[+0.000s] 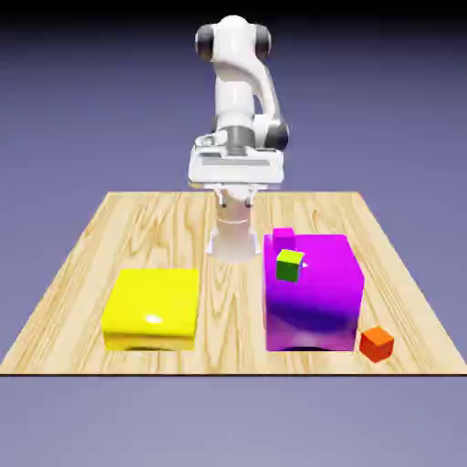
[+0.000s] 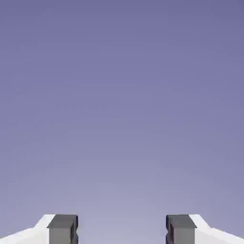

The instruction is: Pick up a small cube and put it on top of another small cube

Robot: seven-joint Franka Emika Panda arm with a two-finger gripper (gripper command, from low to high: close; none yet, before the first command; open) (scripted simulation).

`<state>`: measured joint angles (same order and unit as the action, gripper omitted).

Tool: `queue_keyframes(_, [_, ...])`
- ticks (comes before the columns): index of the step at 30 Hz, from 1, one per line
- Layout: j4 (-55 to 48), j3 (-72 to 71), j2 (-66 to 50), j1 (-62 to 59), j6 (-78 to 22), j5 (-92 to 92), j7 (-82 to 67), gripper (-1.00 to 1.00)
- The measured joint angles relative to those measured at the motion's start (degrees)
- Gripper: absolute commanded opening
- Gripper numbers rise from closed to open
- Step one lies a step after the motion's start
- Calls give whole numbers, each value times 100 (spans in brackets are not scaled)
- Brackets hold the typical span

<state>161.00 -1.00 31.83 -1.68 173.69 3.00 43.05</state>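
Purple block (image 1: 319, 306): our landmark. Gripper (image 1: 235, 202) behind, above, toward the exterior view's left; fingers released, nothing between. Small cubes near block: magenta (image 1: 284, 239) at its back edge, green (image 1: 288, 266) on top of it, orange (image 1: 377, 345) beside. Which to lift, we cannot tell.

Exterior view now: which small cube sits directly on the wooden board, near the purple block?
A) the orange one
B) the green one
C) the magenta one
A: the orange cube rests on the bare wood of the board beside the purple block, on the exterior view's right.
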Motion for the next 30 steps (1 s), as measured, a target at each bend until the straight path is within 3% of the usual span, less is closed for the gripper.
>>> queue_keyframes(30, [1, -2486, -2049, -5895, -783, 7475, 1473, 0])
